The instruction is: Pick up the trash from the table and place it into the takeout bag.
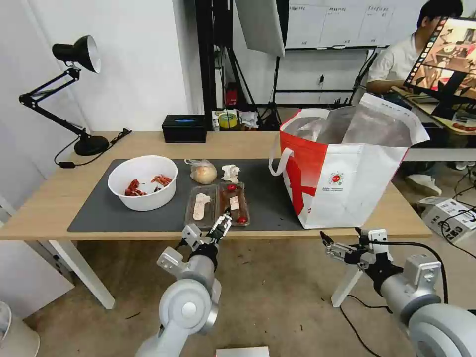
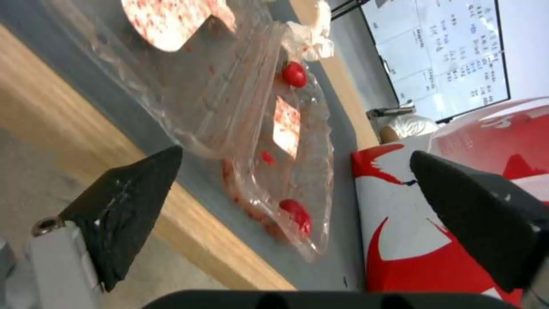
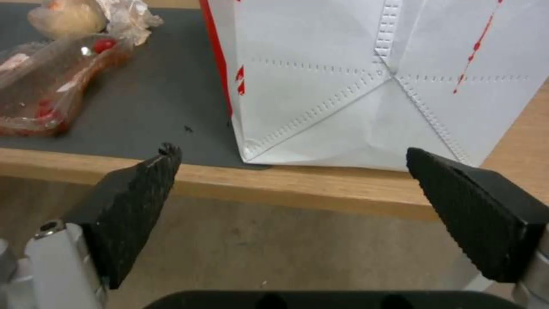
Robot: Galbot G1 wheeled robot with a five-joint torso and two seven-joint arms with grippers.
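While left pincer [image 1: 221, 229] gapes, tray [image 1: 217, 204] lies crosswise.

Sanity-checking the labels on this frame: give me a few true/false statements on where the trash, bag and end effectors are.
1. The left end effector is open at the near edge of the clear hinged tray. True.
2. The right end effector holds the crumpled tissue. False: it is open and empty, below the table edge in front of the takeout bag; the tissue lies on the mat.
3. The white bowl holds red shell scraps. True.
4. The bagged bun is already in the takeout bag. False: it sits on the mat between bowl and tissue.
5. The takeout bag lies tipped over. False: it stands upright, mouth open.
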